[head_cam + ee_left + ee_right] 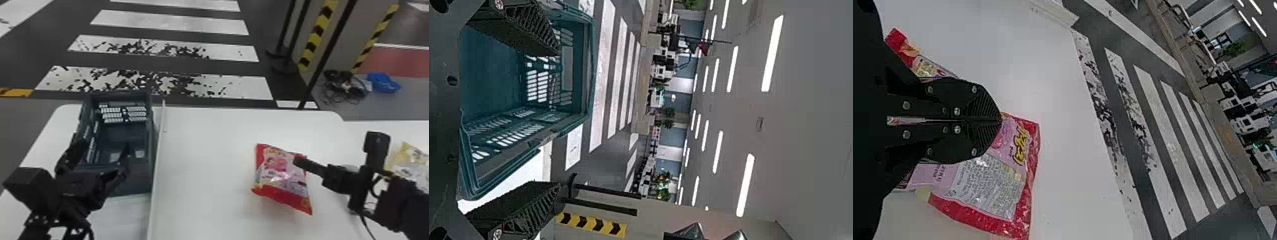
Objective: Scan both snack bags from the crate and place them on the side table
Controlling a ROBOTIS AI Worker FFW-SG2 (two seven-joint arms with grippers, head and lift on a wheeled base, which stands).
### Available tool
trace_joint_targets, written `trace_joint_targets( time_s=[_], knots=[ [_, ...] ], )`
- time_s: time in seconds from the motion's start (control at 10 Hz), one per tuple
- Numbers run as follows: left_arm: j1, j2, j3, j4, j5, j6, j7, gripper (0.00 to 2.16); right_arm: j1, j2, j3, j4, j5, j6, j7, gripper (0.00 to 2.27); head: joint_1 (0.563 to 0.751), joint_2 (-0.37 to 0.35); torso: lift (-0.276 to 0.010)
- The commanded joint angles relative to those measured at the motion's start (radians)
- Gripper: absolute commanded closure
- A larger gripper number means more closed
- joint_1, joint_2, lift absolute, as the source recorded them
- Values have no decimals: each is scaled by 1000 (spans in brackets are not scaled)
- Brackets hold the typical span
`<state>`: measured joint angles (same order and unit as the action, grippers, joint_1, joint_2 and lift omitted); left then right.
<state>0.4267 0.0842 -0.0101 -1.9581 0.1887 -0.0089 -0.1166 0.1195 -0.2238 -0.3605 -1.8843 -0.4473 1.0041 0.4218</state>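
Closest to the lens, my right gripper is closed on the red-and-pink snack bag, its two flat black fingers pressed together and pinching the bag's film between them. From the right wrist camera I see the bag spreading out on either side of those fingers, with a pale panel of small print facing me. The bag is over the white table, its red lower end slanting toward the right; I can't tell whether any part of it touches the tabletop.

My left gripper is open, with its fingers well apart at the near end of the dark blue-grey crate. That crate stands upright on the left part of the table, just beside a thin white divider.

Over to the right, partly behind my right arm, I have the yellow-and-white snack bag on the white side table.

Past the tables I see a worn crosswalk on the dark floor, black posts near yellow-and-black striped guards, and a tangle of dark cables beside a blue bundle.
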Motion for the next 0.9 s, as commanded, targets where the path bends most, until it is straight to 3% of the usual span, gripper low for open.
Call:
trace_joint_targets(
  time_s=[0.0, 0.4, 0.8],
  knots=[
    [0, 0, 1, -1, 0, 2, 0, 73, -37, -3, 12, 73, 9, -60, 0, 2256, 695, -126, -95],
    [4, -3, 4, -1, -2, 2, -2, 73, -208, -17, 48, 306, 168, -91, 15, 2256, 695, -143, -95],
    [4, -7, 4, 5, -2, 2, -2, 73, -224, -42, 97, 379, 171, -106, 43, 2256, 695, -163, -95]
  ],
)
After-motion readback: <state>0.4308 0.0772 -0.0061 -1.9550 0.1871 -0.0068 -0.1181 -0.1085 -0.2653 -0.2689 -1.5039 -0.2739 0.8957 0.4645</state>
